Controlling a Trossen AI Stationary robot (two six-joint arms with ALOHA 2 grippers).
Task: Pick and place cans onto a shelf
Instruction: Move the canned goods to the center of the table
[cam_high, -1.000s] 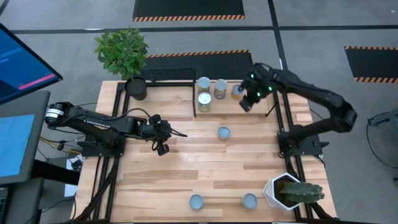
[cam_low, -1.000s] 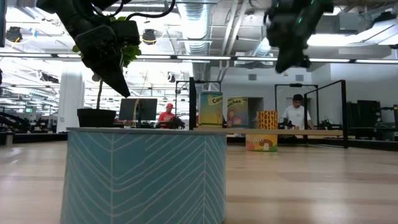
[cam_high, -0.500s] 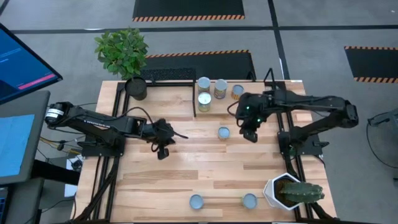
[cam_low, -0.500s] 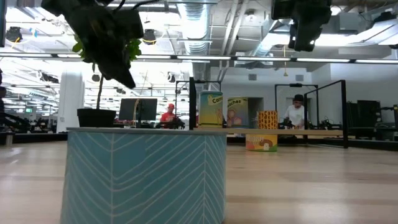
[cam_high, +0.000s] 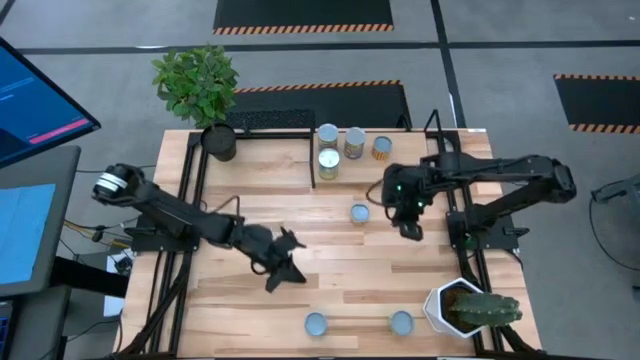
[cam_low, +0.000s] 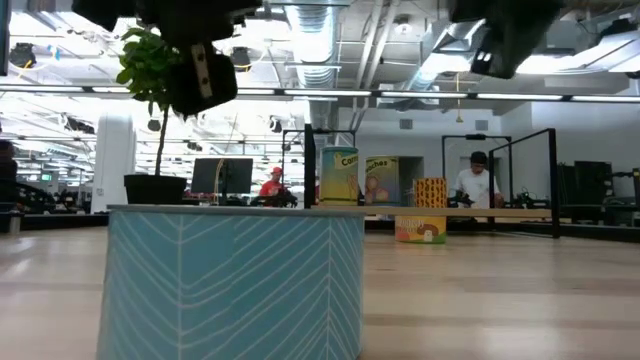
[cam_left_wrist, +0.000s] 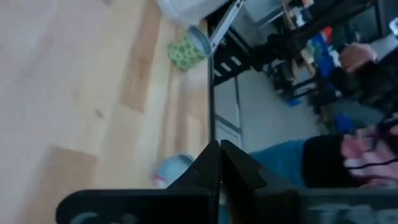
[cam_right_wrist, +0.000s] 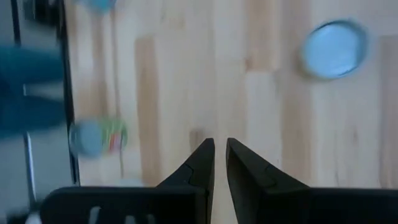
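From above, my right hand hangs over the pale wooden desk with its fingers close together and a narrow gap between them, pinching nothing; the nearest loose thing is the small pale-blue-topped tin can, standing upright just beside the hand at about ten o'clock, so I judge this arm the better placed for it. My left hand, fingers pressed together and empty, sits lower on the desk, and the two blue-topped cans near the front edge lie at its five and four o'clock, the first one near, the second farther. Four cans already stand on the low black-rod shelf with its light board at the far edge. At table height a teal-sided can fills the foreground, upright; the shelved yellow and green cans show beyond it, and both arms only poke in from the top. Through my left wrist the shut fingers point toward a green-labelled can by the desk's edge, with another pale can just beside the fingertips. Through my right wrist the fingers stand slightly apart, the blue can top off to one side, well clear of the gap.
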